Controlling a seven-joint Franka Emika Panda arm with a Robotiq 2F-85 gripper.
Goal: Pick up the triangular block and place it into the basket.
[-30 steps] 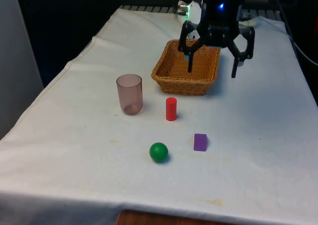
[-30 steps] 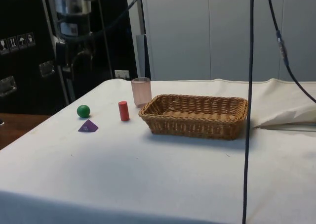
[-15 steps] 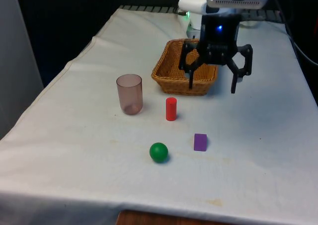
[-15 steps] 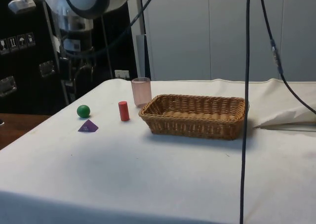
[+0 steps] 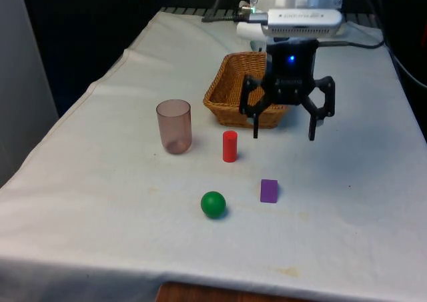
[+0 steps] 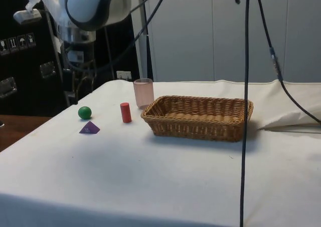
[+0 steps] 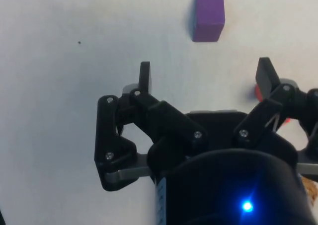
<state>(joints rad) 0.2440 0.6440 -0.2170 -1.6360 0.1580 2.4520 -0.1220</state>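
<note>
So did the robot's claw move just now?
Yes. In the front view the gripper has come almost straight down, toward the purple block, jaws open.

The gripper (image 5: 283,130) hangs in the air with its fingers spread wide, just in front of the basket (image 5: 230,95). Bare cloth lies between it and the purple block (image 5: 269,191), so nothing blocks the way down. The red cylinder (image 5: 229,146) stands near, toward the front view's left. The green ball (image 5: 213,204) sits beside the block. The pink cup (image 5: 174,126) is well apart.
</note>
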